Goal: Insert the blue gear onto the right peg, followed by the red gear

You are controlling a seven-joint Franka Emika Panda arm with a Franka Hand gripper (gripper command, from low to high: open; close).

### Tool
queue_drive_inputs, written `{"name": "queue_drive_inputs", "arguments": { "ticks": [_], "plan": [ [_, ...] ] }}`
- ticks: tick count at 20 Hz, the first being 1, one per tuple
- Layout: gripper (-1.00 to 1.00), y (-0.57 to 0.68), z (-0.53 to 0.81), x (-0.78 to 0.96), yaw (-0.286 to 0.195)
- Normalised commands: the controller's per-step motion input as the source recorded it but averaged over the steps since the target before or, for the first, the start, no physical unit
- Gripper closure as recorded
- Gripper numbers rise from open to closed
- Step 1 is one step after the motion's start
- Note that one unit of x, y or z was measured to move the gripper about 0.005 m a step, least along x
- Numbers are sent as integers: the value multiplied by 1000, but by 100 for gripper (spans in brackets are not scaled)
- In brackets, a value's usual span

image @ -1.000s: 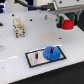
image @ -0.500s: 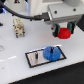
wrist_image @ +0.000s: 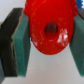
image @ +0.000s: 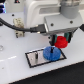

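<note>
White tabletop (image: pixel 15 60), glossy, with cables behind. The gripper (wrist_image: pixel 46 35) is clamped on the red gear (wrist_image: pixel 47 27), teal pads (wrist_image: pixel 22 42) pressing opposite rim edges. Gear looks rigid, light and smooth-faced, so rim grip suits it; slip is possible. It hangs near the grey plate (image: pixel 35 58), beside the blue gear (image: pixel 49 52), which looks already seated at the right peg; that peg's tip is visible.

The plate (image: pixel 46 56) lies on the tabletop (image: pixel 15 67). The blue gear (image: pixel 49 52) sits on its exterior-view right part, seemingly on a peg; the red gear (image: pixel 60 41) is behind it, between the end effector (image: pixel 59 42) fingers.
</note>
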Motion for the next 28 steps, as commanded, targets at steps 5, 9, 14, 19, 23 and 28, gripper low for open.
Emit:
{"name": "queue_drive_inputs", "arguments": {
  "ticks": [5, 9, 14, 19, 23, 28],
  "plan": [
    [100, -217, -174, 167, 0],
    [100, -41, 291, 255, 0],
    [100, -86, 233, 315, 0],
    [100, -345, -63, 271, 0],
    [100, -444, -154, 224, 0],
    [100, -59, -162, 128, 0]
  ]
}}
